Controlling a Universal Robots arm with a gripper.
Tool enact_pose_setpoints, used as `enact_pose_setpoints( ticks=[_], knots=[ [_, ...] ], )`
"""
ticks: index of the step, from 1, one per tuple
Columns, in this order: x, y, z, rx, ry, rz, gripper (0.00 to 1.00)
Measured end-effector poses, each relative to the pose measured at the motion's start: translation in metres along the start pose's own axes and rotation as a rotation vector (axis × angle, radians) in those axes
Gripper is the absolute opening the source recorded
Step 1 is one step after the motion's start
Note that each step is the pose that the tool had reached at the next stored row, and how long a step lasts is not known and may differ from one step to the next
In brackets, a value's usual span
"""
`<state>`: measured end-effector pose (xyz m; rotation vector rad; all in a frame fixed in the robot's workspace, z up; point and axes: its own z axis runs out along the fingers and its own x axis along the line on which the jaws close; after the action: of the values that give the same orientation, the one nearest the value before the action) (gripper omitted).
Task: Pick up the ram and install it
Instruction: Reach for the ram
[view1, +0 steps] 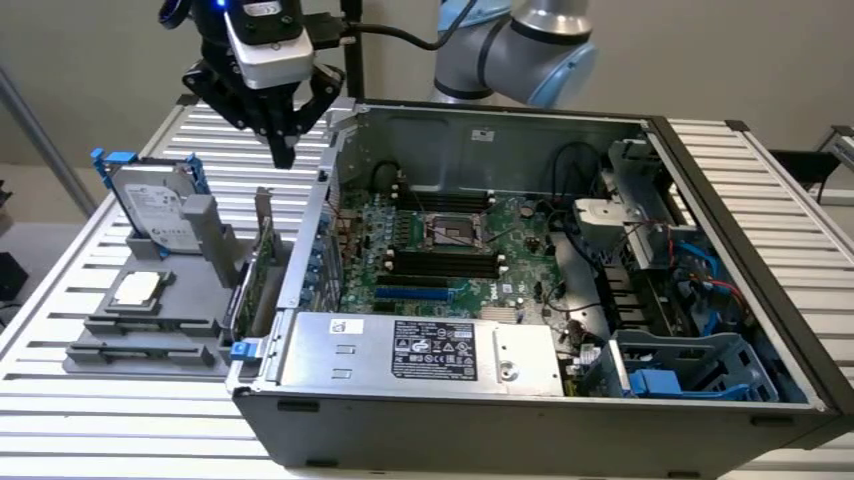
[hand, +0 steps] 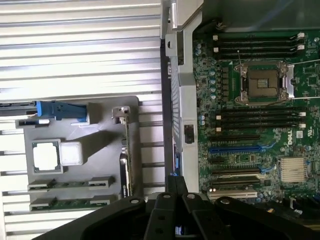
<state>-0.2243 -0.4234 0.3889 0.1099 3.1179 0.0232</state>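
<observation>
At the exterior view's left, a flat grey plastic holder tray (hand: 100, 150) is seen resting on the slatted metal worktop (view1: 40, 330). A silver hard drive in a blue bracket (view1: 150, 205) stands upright at its far end, and a small square silver processor chip (view1: 138, 288) lies in the middle. The ram (hand: 70, 203), a long, thin green circuit-board stick, is seated in a clip row at the tray's near end, well apart from the pincer and untouched. Just to the right, a larger green expansion card with a metal bracket (view1: 254, 270) is held on edge on the tray's right side.

The black pincer (view1: 283, 152) hangs above the gap between the tray and the case, its jaws closed on nothing.

Further right stands the open grey computer case (view1: 747, 330), with the green motherboard (view1: 507, 240) and its long black memory slots (view1: 434, 262) exposed.

The pick-up is judged not yet begun. For a clean grasp, the jaws should be opened before descent, set squarely across the stick's thin faces near mid-length, and lowered clear of the upright card. The stick is best lifted straight up, so that it is not bent or jammed in its clips.
</observation>
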Motion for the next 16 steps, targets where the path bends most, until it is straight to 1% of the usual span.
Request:
enact_pose_setpoints(
  ticks=[3,16],
  knots=[
    [0.010,-0.0027,0.0004,0.0078,-0.0002,0.000,0.11],
    [0.052,-0.0141,0.0028,0.0373,-0.0010,-0.001,0.11]
  ],
)
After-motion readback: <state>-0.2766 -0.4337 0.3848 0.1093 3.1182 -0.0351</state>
